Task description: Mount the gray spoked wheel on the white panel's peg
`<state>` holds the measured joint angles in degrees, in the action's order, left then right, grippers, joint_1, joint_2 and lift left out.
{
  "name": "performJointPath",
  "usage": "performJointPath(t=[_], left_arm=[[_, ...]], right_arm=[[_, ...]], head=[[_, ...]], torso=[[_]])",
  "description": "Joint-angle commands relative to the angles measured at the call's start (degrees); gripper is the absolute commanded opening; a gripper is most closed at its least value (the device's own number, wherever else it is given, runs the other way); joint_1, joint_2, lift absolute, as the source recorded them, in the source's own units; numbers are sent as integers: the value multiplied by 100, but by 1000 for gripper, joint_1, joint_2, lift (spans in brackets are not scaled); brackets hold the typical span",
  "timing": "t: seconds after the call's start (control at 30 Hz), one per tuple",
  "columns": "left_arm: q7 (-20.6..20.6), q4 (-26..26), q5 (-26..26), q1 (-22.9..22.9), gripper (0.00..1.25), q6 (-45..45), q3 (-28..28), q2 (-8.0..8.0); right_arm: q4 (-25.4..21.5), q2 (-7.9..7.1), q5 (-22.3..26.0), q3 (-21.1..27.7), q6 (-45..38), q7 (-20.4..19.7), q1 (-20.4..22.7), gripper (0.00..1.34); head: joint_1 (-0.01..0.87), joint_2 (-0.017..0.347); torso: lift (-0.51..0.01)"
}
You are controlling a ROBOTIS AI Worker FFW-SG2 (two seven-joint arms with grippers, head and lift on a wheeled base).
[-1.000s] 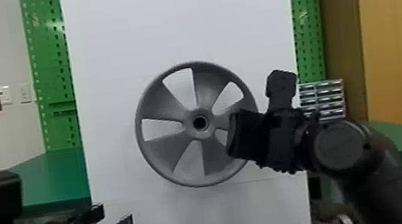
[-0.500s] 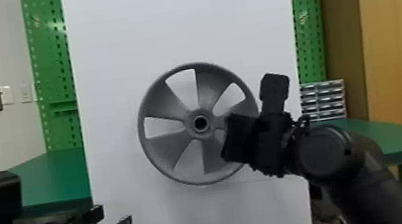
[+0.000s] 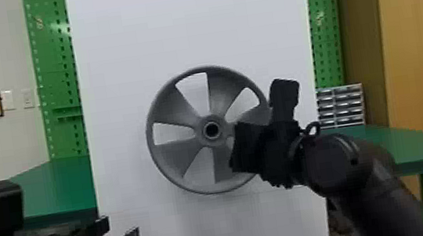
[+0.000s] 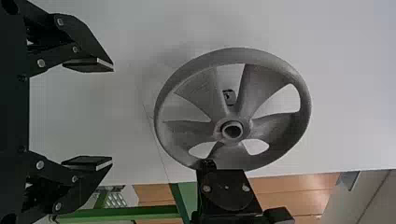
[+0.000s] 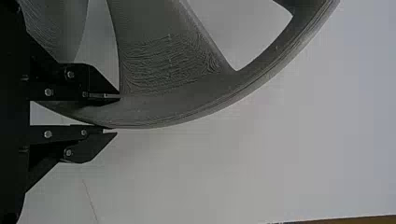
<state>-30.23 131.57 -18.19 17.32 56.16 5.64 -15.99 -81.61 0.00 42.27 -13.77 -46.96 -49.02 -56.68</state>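
Comparatively, we saw the right gripper (image 3: 250, 147) had shifted left, grasping the rim; we counted one gray spoked wheel (image 3: 176, 156), five openings, before one white panel (image 3: 113, 42). Left gripper (image 3: 123, 230): fingers parted.

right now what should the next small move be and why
Probably ease the wheel toward the white panel, guiding its hub onto the peg: the right gripper has the rim pinched, and what looks like the peg shows between spokes, not in the hub.
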Motion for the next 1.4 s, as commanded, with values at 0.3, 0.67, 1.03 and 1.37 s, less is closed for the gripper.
performJointPath(t=[0.3, 0.67, 1.03, 1.37], left_arm=[[0, 0, 8, 0, 715, 0, -2, -9], [0, 0, 17, 0, 715, 0, -19, -9], [0, -9, 17, 0, 715, -9, -19, -9], [0, -9, 8, -9, 715, -17, -19, -9]], right_arm=[[-4, 5, 80, -21, 143, 50, 43, 161], [5, 5, 141, -21, 231, 50, 78, 528], [-21, 5, 256, -21, 345, 59, 131, 936], [-74, 5, 308, -21, 398, 129, 175, 1316]], head=[[84, -8], [84, -8], [84, -8], [84, -8]], torso=[[-487], [-487], [-487], [-487]])
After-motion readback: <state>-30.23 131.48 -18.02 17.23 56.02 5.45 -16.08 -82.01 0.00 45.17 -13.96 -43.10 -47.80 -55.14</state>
